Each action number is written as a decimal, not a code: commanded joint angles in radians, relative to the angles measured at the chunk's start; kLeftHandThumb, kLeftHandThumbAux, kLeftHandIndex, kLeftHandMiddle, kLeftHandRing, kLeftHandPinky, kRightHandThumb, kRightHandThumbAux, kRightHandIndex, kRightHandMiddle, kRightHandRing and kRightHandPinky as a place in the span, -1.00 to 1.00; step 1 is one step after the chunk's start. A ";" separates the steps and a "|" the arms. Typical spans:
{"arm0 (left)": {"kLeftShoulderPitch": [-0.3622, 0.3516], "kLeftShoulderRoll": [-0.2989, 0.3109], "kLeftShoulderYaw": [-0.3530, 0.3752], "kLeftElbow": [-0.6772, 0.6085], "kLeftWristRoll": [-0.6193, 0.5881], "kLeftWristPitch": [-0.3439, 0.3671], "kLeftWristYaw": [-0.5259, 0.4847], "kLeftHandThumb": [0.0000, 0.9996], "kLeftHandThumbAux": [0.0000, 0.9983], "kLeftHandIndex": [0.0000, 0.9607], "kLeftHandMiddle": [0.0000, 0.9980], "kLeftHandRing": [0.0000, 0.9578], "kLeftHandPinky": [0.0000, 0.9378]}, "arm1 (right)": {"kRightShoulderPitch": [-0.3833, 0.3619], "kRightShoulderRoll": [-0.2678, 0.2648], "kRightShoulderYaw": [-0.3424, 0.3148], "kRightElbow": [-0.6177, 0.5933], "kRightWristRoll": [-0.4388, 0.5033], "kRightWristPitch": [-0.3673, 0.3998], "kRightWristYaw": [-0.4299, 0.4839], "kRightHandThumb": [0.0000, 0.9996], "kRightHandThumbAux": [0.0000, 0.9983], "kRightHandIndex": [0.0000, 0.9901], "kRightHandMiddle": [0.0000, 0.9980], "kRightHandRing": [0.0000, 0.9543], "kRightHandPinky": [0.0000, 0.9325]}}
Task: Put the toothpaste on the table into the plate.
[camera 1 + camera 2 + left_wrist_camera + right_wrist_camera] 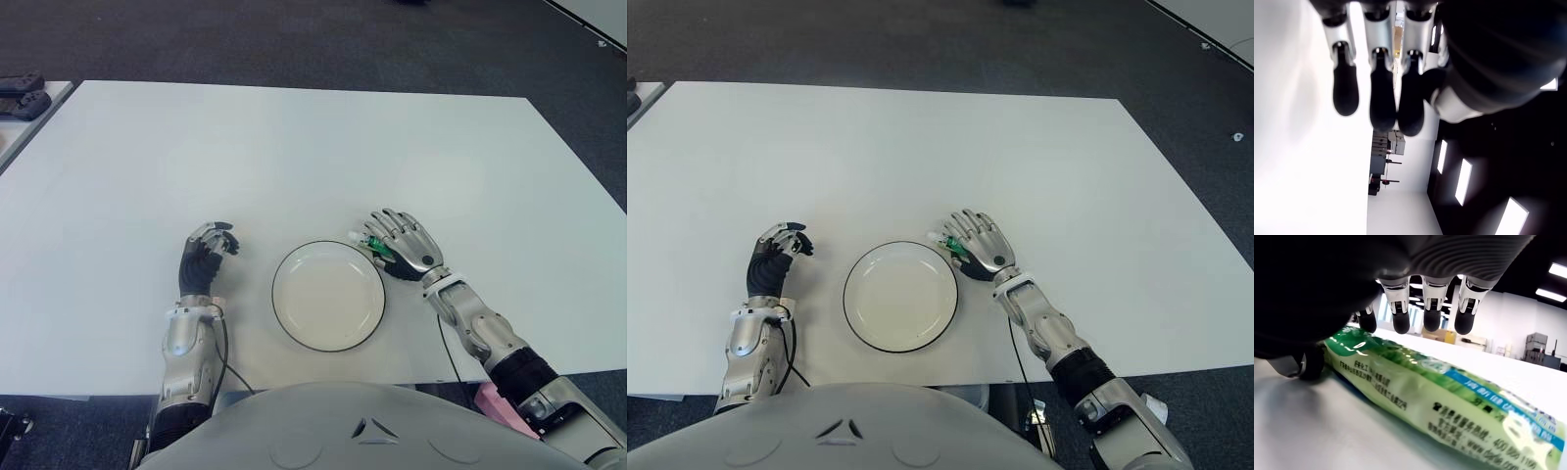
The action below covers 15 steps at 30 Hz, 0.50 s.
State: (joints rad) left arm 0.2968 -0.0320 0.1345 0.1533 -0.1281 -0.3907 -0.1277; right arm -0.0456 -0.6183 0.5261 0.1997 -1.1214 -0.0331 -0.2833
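Observation:
A green and white toothpaste tube (1440, 396) lies flat on the white table (294, 147), just right of the empty white plate (329, 295) with a dark rim. My right hand (404, 245) is spread over the tube, palm down, covering most of it; only the tube's left end (372, 244) shows in the eye views. The right wrist view shows the fingertips (1432, 319) extended above the tube and not closed round it. My left hand (208, 253) shows left of the plate, idle, with loosely bent fingers (1382, 98) holding nothing.
Dark devices (22, 96) lie on a second table at the far left. The table's front edge runs just below the plate, and dark carpet (294, 39) lies beyond its far edge.

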 commanded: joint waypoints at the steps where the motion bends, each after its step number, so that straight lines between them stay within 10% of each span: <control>1: 0.005 0.002 -0.009 -0.009 0.003 0.013 0.006 0.39 0.44 -0.10 0.20 0.19 0.17 | 0.018 0.015 -0.002 0.058 0.062 -0.044 0.017 0.14 -0.09 -0.79 -0.91 -0.93 -0.78; 6: 0.007 0.001 -0.007 -0.016 0.005 0.020 0.012 0.39 0.44 -0.10 0.19 0.18 0.17 | 0.020 0.026 -0.028 0.053 0.141 -0.087 0.027 0.32 0.00 -0.47 -0.53 -0.45 -0.25; 15: 0.007 -0.003 -0.004 -0.023 0.002 0.026 0.019 0.39 0.44 -0.10 0.20 0.20 0.19 | 0.022 0.031 -0.063 0.036 0.254 -0.155 0.067 0.64 0.34 -0.11 -0.15 0.04 0.12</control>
State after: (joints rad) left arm 0.2982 -0.0332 0.1358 0.1337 -0.1285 -0.3810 -0.1206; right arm -0.0441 -0.5893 0.4602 0.2248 -0.8949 -0.1653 -0.2601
